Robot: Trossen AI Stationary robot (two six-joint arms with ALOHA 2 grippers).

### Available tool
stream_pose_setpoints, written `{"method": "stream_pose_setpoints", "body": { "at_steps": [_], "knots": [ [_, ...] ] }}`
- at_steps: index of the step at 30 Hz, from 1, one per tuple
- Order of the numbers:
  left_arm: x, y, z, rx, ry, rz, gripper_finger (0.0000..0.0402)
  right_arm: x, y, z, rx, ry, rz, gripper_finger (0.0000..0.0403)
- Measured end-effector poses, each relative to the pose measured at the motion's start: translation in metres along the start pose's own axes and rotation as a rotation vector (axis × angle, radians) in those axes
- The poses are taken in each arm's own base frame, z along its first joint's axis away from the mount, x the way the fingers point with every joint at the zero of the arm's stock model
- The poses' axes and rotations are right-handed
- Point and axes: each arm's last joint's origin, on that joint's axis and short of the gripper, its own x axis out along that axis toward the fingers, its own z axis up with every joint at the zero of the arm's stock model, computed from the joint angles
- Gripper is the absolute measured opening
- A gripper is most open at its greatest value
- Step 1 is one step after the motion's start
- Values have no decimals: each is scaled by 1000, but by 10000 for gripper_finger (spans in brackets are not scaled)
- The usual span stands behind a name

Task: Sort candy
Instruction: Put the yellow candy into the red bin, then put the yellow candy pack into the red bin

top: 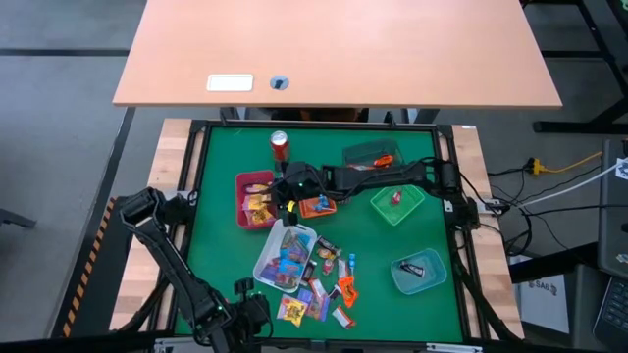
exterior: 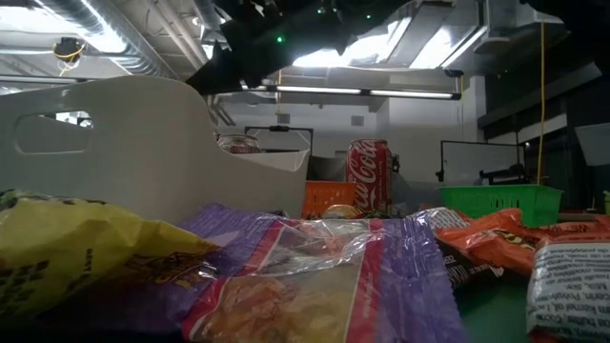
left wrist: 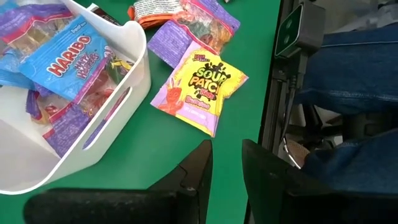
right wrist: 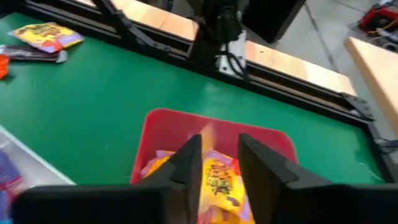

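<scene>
Candy wrappers fill the low view's foreground: a yellow bag point(exterior: 67, 252) and a purple bag point(exterior: 315, 276), with the white tray point(exterior: 143, 143) rising just behind them. Seen from above, the white tray point(top: 267, 263) sits on the green worktop point(top: 221, 294) and holds blue and purple candy point(top: 290, 257); more loose candy point(top: 329, 284) lies scattered beside it, on the side away from the red tray. The red tray point(top: 242, 186) lies just beyond the white tray, toward the soda can point(top: 279, 145), and holds yellow candy point(top: 259, 209).

Over the red tray hangs the right gripper point(top: 286, 209); its wrist view shows the fingers point(right wrist: 186, 163) parted, with a yellow bag point(right wrist: 219, 180) between them above the red tray point(right wrist: 161, 124). Whether the fingers touch that bag I cannot tell.

Near the worktop's front edge, well away from the red tray, waits the left gripper point(top: 245, 306); its fingers point(left wrist: 196, 168) stand slightly apart with nothing between them. A Sour Patch bag point(left wrist: 199, 90) lies beside the white tray point(left wrist: 127, 87).
</scene>
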Motion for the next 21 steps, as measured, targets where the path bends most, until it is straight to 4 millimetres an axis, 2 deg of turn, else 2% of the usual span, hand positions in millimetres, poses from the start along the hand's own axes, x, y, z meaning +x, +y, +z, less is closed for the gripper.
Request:
{"method": "stream_pose_setpoints", "body": {
  "at_steps": [5,8,11,16,21],
  "knots": [
    [1,1,2,-17,-5,5,76,-1,-1,-1,1,18,-26,146],
    [2,2,4,-51,1,4,78,-13,-1,5,2,55,-6,153],
    [2,1,3,-76,26,-11,91,-40,-4,19,4,87,7,154],
    [4,-1,0,-91,56,-23,140,-97,-6,45,7,138,28,154],
    [20,-7,-6,-88,42,-22,184,-150,2,63,-3,176,62,154]
  ]
}}
